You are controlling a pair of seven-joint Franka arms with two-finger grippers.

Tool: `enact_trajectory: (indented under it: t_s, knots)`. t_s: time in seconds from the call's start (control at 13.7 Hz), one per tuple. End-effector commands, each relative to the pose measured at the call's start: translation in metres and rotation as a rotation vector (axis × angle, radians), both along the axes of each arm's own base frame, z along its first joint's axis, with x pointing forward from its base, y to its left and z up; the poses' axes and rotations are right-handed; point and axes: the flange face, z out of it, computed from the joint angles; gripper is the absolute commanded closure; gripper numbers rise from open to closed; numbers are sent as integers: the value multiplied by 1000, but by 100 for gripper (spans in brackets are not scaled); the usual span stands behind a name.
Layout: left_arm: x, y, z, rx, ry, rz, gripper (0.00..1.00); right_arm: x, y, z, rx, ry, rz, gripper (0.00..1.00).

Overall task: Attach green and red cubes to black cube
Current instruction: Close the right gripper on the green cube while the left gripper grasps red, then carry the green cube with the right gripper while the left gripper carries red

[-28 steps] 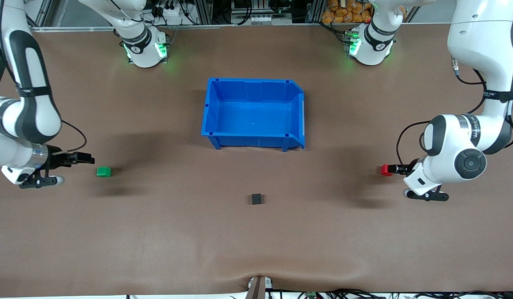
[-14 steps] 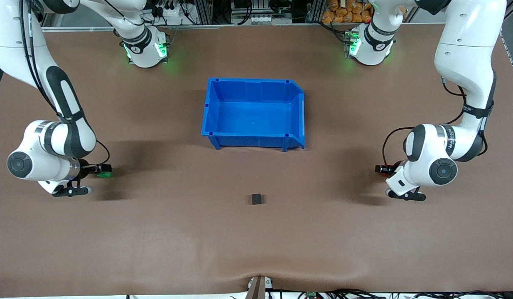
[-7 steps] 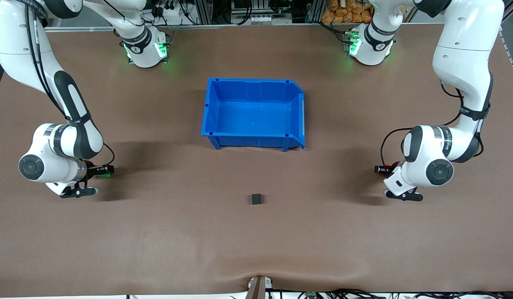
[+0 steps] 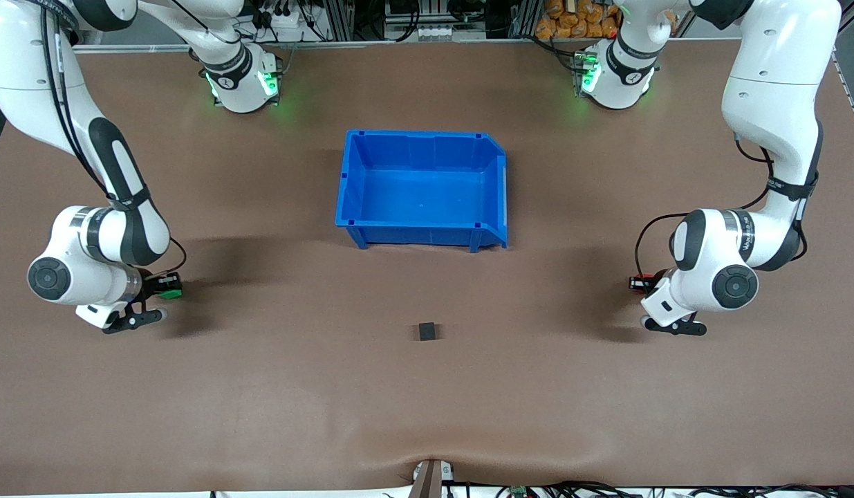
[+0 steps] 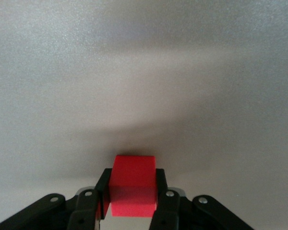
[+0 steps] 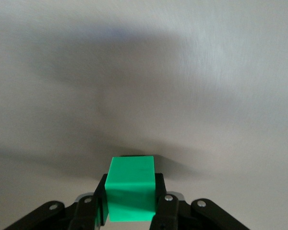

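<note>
Since two seconds ago I've brought both arms in to their cubes. The right gripper (image 4: pixel 165 285) now pinches the green cube (image 6: pixel 131 189), the left gripper (image 4: pixel 639 282) the red cube (image 5: pixel 132 185), ready for carrying. The black cube (image 4: pixel 427 331) sits mid-desk, toward the front edge. The front view mostly hides both grips.

This looked like a robot lab. Two big white robot arms (image 4: pixel 101 228) stood on a wide brown bench (image 4: pixel 427 401), and green lights (image 4: pixel 264 81) glowed on their round bases. Past the top edge of the bench there were metal frames (image 4: pixel 344 17), black wires (image 4: pixel 406 21) and plugs. More wires (image 4: pixel 572 490) hung at the near edge. A blue plastic bin (image 4: pixel 421 188) sat in the middle of the bench.
</note>
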Motion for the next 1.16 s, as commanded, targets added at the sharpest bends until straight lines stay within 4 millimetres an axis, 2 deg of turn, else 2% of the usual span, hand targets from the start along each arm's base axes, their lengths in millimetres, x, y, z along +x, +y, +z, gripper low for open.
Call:
enact_trajectory:
  t_s: [0.0, 0.15, 0.36, 0.51, 0.66, 0.87, 0.95, 1.09]
  knots:
    - [2, 1, 3, -7, -12, -15, 79, 22, 4, 30, 7, -46, 173, 100]
    - [9, 0, 14, -21, -33, 29, 86, 41, 14, 50, 21, -85, 344, 100]
    - [18, -10, 26, -78, -48, 205, 94, 63, 37, 77, 29, -134, 594, 100]
    - [28, -17, 34, -75, -72, 297, 94, 73, 47, 92, 33, -159, 756, 100]
    - [41, -24, 41, -57, -98, 423, 94, 78, 56, 98, 37, -161, 904, 100]
    - [50, -62, 58, -48, -130, 550, 100, 86, 85, 105, 40, -166, 1072, 100]
    - [52, -66, 62, -46, -137, 583, 100, 88, 92, 108, 40, -169, 1109, 100]
    - [53, -78, 58, -102, -100, 673, 100, 90, 106, 111, 40, -176, 1142, 100]
